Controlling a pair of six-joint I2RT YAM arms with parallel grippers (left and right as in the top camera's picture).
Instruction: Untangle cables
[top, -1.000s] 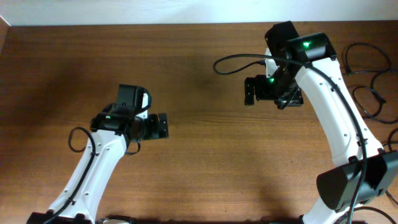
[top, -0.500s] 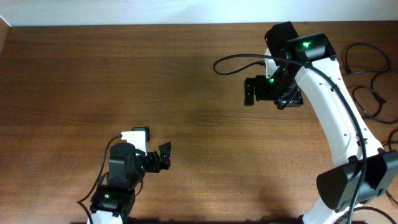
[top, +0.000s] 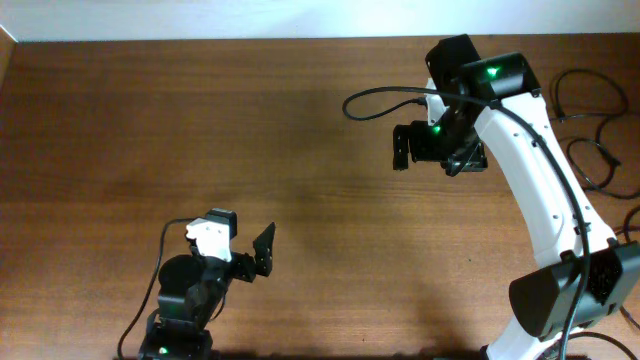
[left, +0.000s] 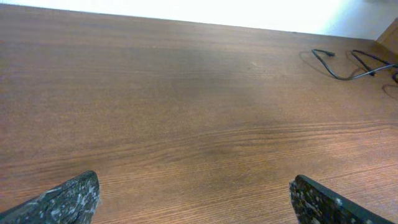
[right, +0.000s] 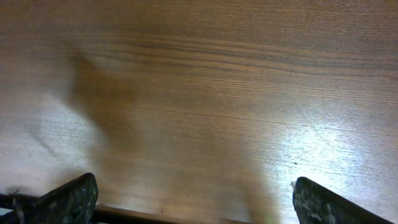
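The cables (top: 598, 147) are thin black cords lying in loose loops at the table's far right edge, partly behind my right arm. The left wrist view shows them far off at the upper right, cables (left: 341, 76), with a small plug end. My left gripper (top: 266, 250) hovers low near the front left of the table, open and empty, far from the cords. My right gripper (top: 400, 146) hangs open over bare wood at the back centre-right, left of the cords. Both wrist views, left gripper (left: 196, 202) and right gripper (right: 196, 202), show only wood grain between the fingers.
The brown wooden table (top: 300, 120) fills the view. A thick black cable (top: 380, 95) fixed to the right arm arcs out to the left above it. The right arm's white links (top: 540, 180) stand between the table's middle and the cords.
My left arm has folded back toward the table's front edge, its gripper moving slightly up and toward the front. The right arm and the cords have stayed still.
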